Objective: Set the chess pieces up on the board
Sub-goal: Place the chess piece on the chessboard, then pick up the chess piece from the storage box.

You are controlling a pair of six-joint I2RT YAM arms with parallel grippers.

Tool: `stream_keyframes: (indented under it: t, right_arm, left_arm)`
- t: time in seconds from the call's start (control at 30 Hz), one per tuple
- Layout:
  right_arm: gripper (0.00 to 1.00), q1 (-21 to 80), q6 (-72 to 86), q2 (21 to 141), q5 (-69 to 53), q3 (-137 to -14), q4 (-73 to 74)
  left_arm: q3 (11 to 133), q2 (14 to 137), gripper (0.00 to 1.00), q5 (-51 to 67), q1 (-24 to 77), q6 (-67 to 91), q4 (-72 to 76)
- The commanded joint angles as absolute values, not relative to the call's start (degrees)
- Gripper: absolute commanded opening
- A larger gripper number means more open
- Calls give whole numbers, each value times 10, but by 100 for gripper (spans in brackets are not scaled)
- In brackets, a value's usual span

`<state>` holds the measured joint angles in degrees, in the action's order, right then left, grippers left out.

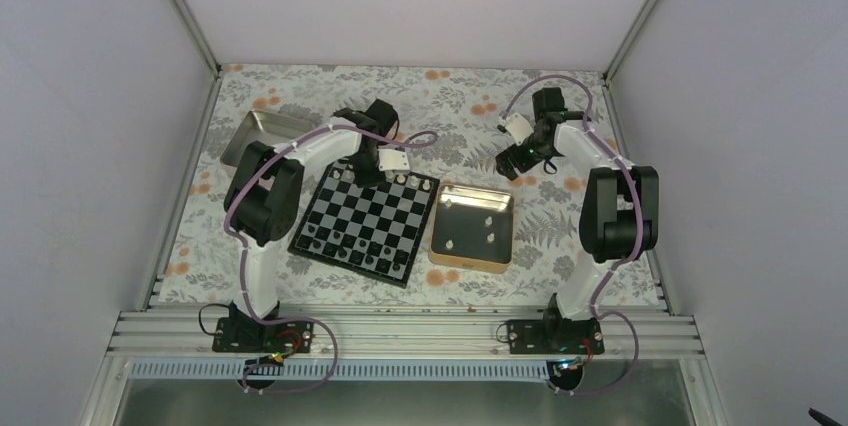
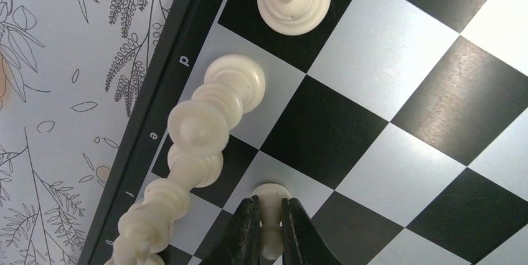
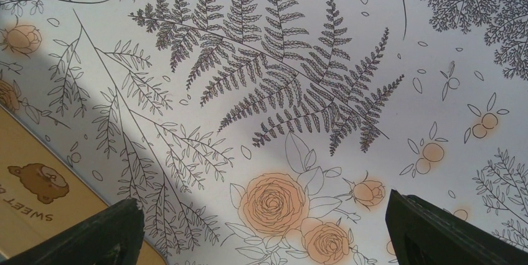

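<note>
1. The left jaws are pressed together on a small cream plastic chess pawn [image 2: 271, 191] at the bottom centre of the left wrist view. It is held at a pale square of the glossy black-and-grey chessboard [image 2: 373, 47], near the lettered border.
2. Whether the pawn's base is seated on the square cannot be told. Release from a height or at a tilt is judged likely to topple it.
3. A crowded row of taller cream chessmen [image 2: 200, 129] stands just left of the pawn. A sideways drift, or a wide opening of the jaws, could knock these over in a chain.
4. The board surface is glossy, so a piece nudged on withdrawal may slide off its square.
5. The right jaws are spread wide and empty above the floral-printed worktop [image 3: 311, 60], at the upper right of the overhead view and well apart from the board.
6. Further cream pieces [image 1: 487, 222] are in the gold square tin [image 1: 470, 264] just right of the board. If both arms reach toward the centre together, a collision is possible.
</note>
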<state>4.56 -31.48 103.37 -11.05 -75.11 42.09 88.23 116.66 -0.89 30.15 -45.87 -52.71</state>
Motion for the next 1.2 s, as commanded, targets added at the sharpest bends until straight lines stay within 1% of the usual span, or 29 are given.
stream_keyframes:
  t: [0.0, 0.13, 0.27, 0.5, 0.73, 0.87, 0.9, 1.0, 1.03, 1.07, 1.1, 1.17]
  right_arm:
    - [100, 51, -317, 1038, -109, -748, 423]
    - [100, 51, -317, 1038, -109, -747, 424]
    - [100, 51, -317, 1038, -109, -747, 424]
    - [100, 52, -318, 1038, -110, -747, 425]
    - [100, 52, -319, 1036, -112, -748, 425]
    - [100, 56, -328, 1032, -115, -749, 430]
    - [100, 61, -332, 1030, -115, -749, 434]
    - [100, 82, -358, 1005, -126, -744, 445]
    - [100, 91, -366, 991, -125, -741, 444]
    - [100, 99, -372, 978, -126, -740, 445]
    - [100, 108, -376, 967, -127, -742, 448]
    - [100, 130, -382, 943, -120, -747, 462]
  left_arm:
    - [879, 1171, 8, -16, 301, -458, -528]
    - [884, 1169, 15, -20, 301, -459, -531]
    - [891, 1162, 27, -27, 302, -460, -537]
    - [929, 1144, 29, -25, 306, -460, -576]
    - [1011, 1103, 30, -11, 323, -458, -651]
    - [1063, 1078, 31, 1, 334, -455, -669]
    - [1072, 1071, 34, 9, 340, -452, -663]
    - [1062, 1048, 50, -8, 346, -435, -587]
    - [1050, 1043, 60, -25, 346, -431, -555]
    - [1034, 1040, 74, -46, 345, -425, -505]
    - [1014, 1037, 83, -65, 342, -426, -471]
    - [972, 1037, 95, -104, 332, -429, -403]
